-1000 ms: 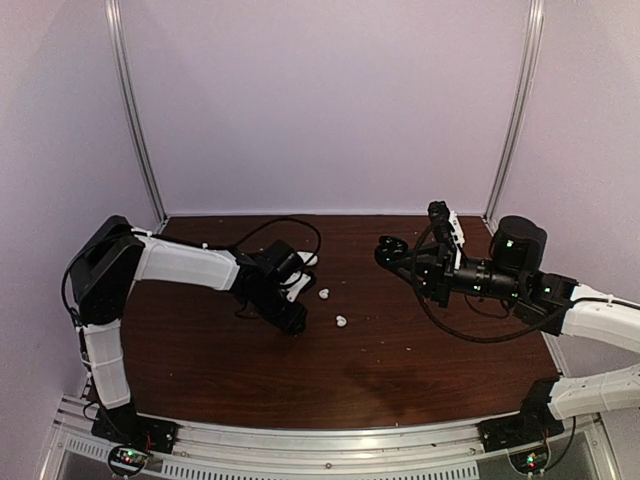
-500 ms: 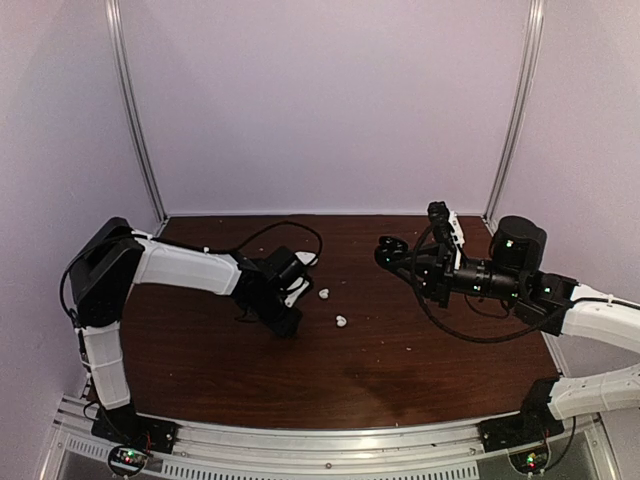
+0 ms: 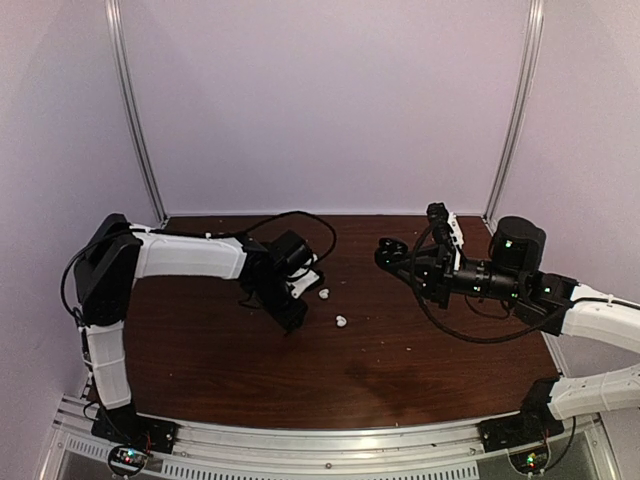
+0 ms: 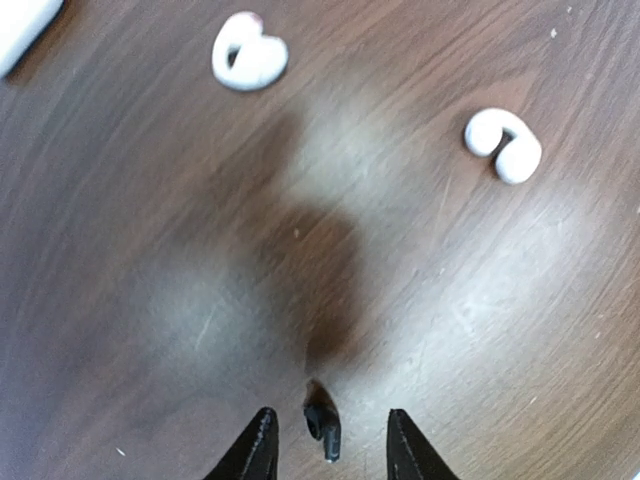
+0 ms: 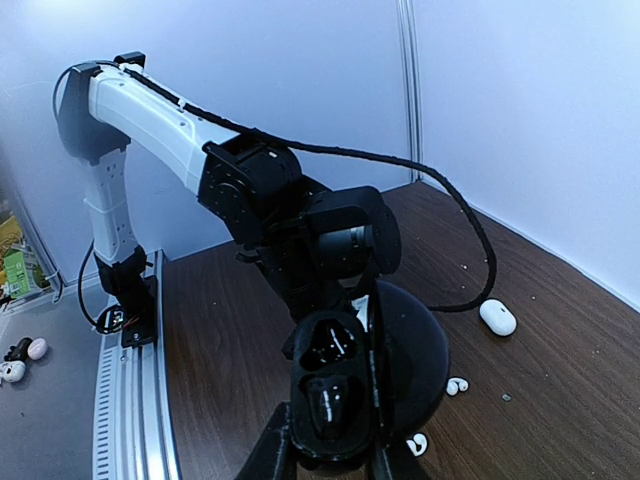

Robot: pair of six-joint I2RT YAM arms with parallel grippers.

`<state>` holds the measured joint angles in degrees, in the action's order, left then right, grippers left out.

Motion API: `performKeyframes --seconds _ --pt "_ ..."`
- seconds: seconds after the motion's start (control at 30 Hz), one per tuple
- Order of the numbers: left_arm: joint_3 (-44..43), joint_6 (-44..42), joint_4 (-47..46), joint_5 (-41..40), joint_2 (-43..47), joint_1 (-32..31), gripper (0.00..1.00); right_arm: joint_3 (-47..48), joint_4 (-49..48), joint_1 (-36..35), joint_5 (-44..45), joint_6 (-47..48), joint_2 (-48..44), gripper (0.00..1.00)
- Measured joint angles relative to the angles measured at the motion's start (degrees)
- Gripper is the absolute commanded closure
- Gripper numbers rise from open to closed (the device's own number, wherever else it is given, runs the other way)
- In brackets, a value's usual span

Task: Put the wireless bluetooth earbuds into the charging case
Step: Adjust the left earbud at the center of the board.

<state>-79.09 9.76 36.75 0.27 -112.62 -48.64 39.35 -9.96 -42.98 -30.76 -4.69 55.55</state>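
Observation:
In the left wrist view a small black earbud (image 4: 324,430) lies on the wood between the fingertips of my left gripper (image 4: 330,412), which is open with a gap on each side of the bud. Two white earbuds (image 4: 249,62) (image 4: 503,145) lie farther ahead on the table. From above, the left gripper (image 3: 293,324) points down just left of the white earbuds (image 3: 323,294) (image 3: 341,321). My right gripper (image 5: 330,452) is shut on the open black charging case (image 5: 335,395), held above the table at the right (image 3: 389,249). Its two wells look dark.
A white oval case (image 5: 498,317) lies beyond the white buds, its corner showing in the left wrist view (image 4: 20,25). A black cable (image 3: 300,222) loops over the left arm. Metal rails run along the near edge (image 3: 330,440). Walls close the back and sides.
The left wrist has shifted slightly back and right, and its jaws have narrowed around the black earbud. The right arm and case have stayed put.

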Motion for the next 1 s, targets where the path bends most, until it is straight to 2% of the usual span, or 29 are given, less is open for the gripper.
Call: performKeyframes --seconds 0.2,0.47,0.67,1.0 --pt "-6.16 -2.91 5.16 1.66 -4.2 0.5 0.64 0.0 0.35 0.0 0.0 0.0 -0.02 0.88" --pt "-8.07 -3.69 9.03 2.21 -7.5 0.59 0.71 0.0 0.37 0.0 0.02 0.0 -0.07 0.88" --pt "-8.7 -3.85 10.12 1.99 -7.98 0.59 0.81 0.0 0.37 0.0 0.04 0.0 -0.09 0.88" --pt "-9.05 -3.89 10.69 1.66 -8.15 0.59 0.92 0.0 0.37 0.07 0.07 0.0 -0.17 0.88"
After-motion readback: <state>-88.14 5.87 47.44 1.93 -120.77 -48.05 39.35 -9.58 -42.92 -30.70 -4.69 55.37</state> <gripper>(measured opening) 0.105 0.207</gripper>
